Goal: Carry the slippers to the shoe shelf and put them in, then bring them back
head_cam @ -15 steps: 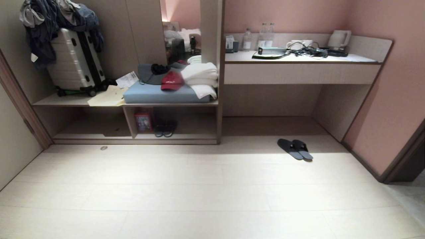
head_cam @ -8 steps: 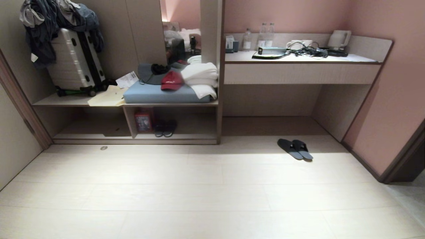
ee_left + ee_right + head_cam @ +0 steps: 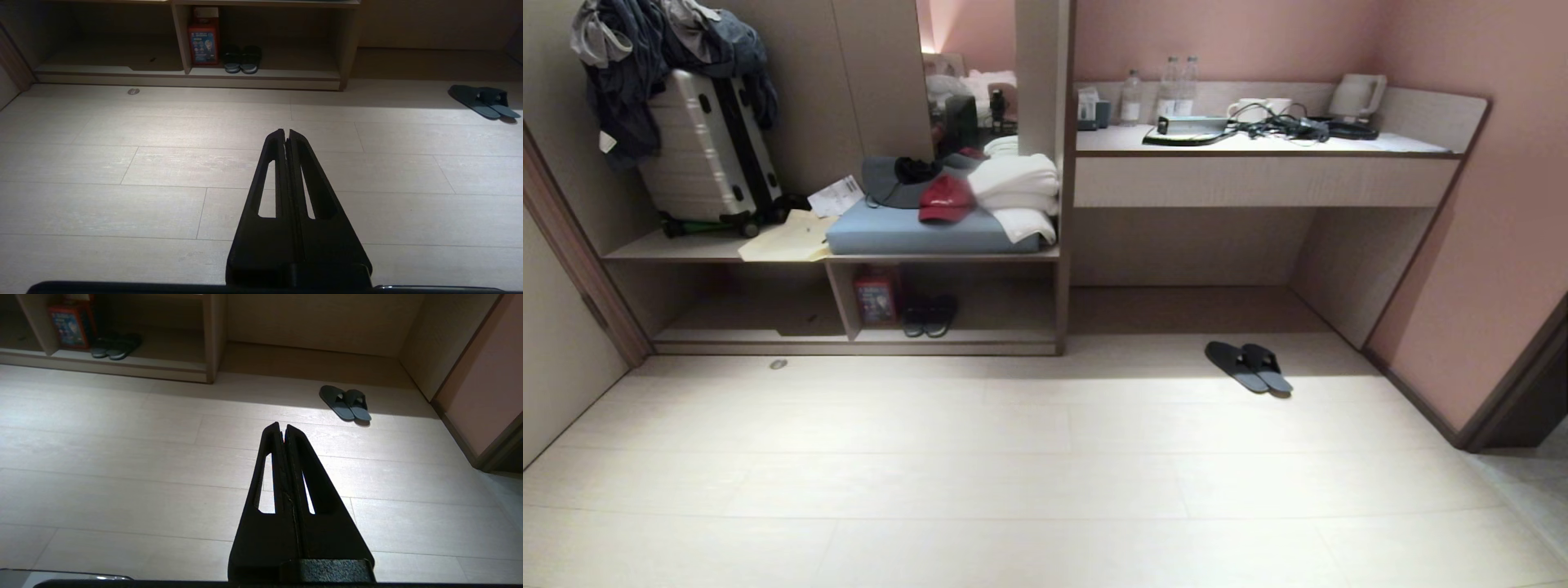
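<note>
Slippers: the slippers (image 3: 1249, 366) lie side by side on the pale floor (image 3: 1013, 457), flat, their inner edges overlapping. They are far ahead of the right pincer (image 3: 283, 426) and a bit off to its right side. Nothing holds them.
Shoe shelf: the shoe shelf (image 3: 849, 304) is low, far ahead of the left pincer (image 3: 285, 132) and to its left. An upright board splits it in two.
In the shelf: another dark pair (image 3: 929, 315) sits in the right half, just beside a red box (image 3: 876, 299). The left half is dark at the back, so it is hard to see inside.
Left pincer: its two black fingers are pressed tight together. It holds nothing and hangs over bare floor.
Right pincer: closed tight too, empty, also over bare floor, well apart from the slippers.
Cut off: neither arm shows in the head view. Each wrist view shows only the fingers.
Desk: the long desk (image 3: 1262, 167) stands beyond the slippers.
</note>
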{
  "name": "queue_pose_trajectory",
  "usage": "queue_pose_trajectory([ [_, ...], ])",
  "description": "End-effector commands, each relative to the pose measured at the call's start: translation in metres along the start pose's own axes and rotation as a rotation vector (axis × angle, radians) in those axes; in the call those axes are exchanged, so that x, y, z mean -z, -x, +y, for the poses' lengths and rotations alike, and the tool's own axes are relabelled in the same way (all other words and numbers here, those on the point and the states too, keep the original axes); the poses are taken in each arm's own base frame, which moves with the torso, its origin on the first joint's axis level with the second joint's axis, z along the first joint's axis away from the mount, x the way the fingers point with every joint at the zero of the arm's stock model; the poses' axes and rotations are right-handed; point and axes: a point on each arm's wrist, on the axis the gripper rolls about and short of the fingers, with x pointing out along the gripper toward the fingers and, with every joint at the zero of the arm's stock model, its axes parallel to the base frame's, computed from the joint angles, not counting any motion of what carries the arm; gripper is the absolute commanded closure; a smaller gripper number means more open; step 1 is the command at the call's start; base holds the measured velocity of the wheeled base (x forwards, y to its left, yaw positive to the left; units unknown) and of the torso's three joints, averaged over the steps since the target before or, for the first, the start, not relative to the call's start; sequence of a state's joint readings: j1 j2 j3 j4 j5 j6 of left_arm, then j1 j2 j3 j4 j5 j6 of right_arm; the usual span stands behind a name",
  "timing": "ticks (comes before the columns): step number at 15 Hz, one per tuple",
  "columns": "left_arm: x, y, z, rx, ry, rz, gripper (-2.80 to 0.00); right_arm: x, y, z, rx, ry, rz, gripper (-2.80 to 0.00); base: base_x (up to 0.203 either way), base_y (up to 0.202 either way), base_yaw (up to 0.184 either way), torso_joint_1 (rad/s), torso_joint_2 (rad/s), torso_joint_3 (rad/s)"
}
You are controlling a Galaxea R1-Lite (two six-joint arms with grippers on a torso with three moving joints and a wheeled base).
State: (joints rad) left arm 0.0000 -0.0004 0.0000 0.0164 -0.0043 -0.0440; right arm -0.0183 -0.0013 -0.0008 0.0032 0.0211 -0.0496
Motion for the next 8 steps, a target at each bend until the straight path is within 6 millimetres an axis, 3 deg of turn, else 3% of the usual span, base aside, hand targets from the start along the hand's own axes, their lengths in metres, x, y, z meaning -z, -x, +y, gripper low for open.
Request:
queue_pose_trajectory([
  [1,0.0000,0.0000,0.0000,0.001,0.000,0.001,0.00,-0.0002,-0.0001,0.0000,0.000,0.001,0.001,0.00,0.000,0.000,0.000,0.000,0.00,0.000],
  [8,0.0000,-0.0001,-0.0001,0.000,0.002,0.002,0.00,0.0000,-0.0002,0.0000,0.001,0.004,0.000,0.00,0.000,0.000,0.000,0.000,0.00,0.000],
])
